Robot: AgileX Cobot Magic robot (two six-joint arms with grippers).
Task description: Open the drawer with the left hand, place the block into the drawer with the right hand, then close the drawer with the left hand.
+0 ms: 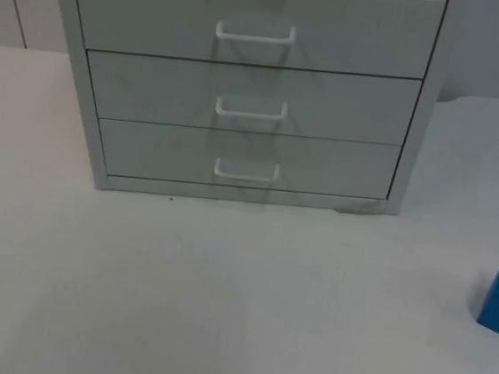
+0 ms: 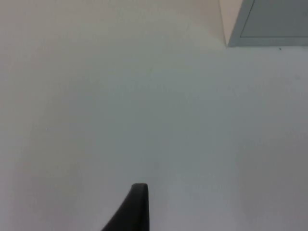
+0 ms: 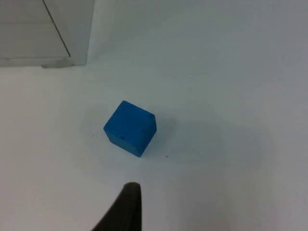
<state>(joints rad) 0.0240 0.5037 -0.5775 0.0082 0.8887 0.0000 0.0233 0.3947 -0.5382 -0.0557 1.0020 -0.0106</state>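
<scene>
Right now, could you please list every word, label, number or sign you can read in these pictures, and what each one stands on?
There is none to read.
The grey drawer cabinet has plain drawer fronts with white handles, no labels or numbers.
The blue block shows plain faces; a tiny dark speck on one face is too small to read as a mark.
The white table carries no print.

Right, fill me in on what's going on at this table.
Nothing is being handled yet. The grey drawer cabinet stands at the back of the white table with all three visible drawers shut. The blue block sits on the table off the cabinet's right front corner, with the right gripper above it. The left gripper hovers over bare table near the cabinet's left corner.
</scene>
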